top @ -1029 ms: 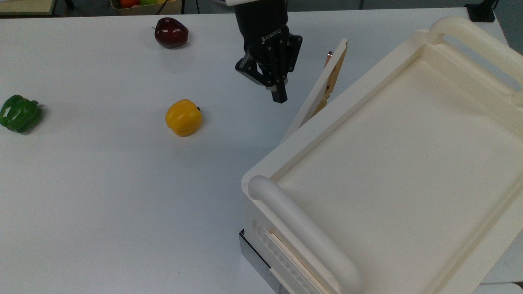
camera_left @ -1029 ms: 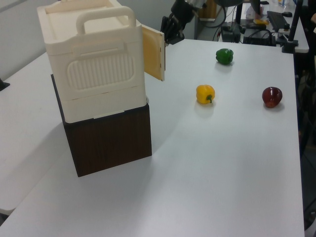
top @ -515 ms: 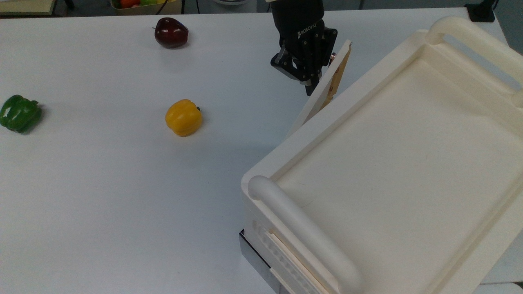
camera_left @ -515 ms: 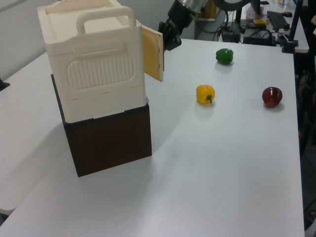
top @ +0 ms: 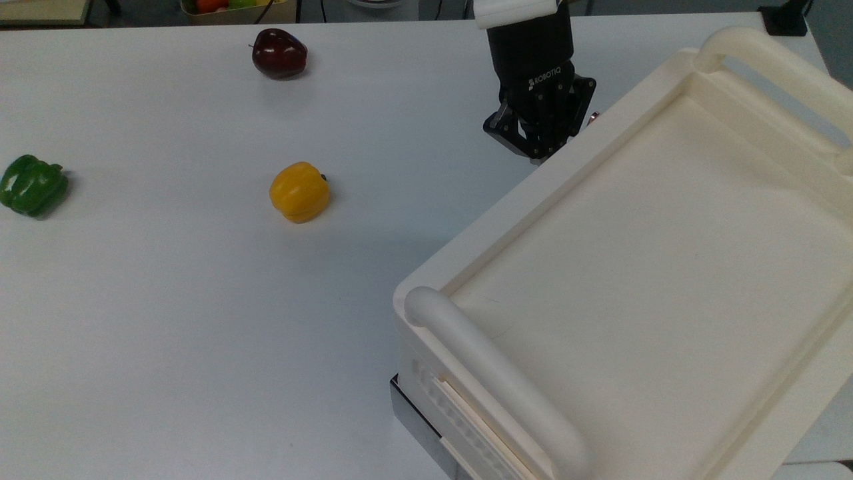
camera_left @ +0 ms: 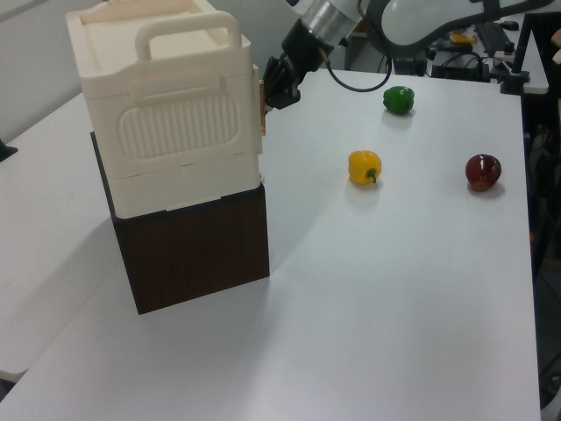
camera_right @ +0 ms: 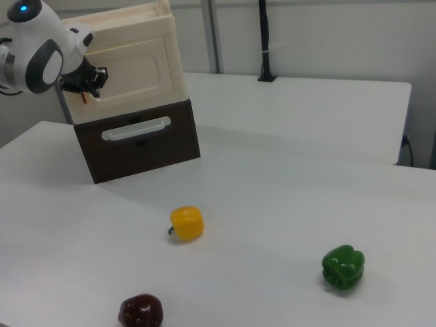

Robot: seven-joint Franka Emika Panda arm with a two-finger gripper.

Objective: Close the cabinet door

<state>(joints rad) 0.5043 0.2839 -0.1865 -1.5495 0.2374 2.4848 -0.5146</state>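
Observation:
The cabinet door (camera_right: 136, 70) is nearly shut against the cream cabinet (camera_left: 166, 105) in the right view. Its copper-brown handle (camera_right: 85, 97) sits at the right view's left end. In the left view the door shows as a thin edge (camera_left: 261, 112) standing out a little from the cabinet's side. In the top view a bit of the handle (top: 592, 117) peeks out beside the cabinet's top (top: 666, 253). My gripper (top: 540, 151) is shut and presses against the door near the handle end, also seen as my gripper (camera_left: 274, 93) and my gripper (camera_right: 92, 84). The cabinet's top rim hides its fingertips in the top view.
A yellow pepper (top: 300, 192), a green pepper (top: 32, 185) and a dark red apple (top: 279, 53) lie apart on the white table (top: 166, 300). The cabinet stands on a dark brown drawer base (camera_right: 139, 146). A box of fruit (top: 233, 7) sits at the table's far edge.
My gripper moved toward the top view's right, met the half-open door and pushed it round until it was nearly shut.

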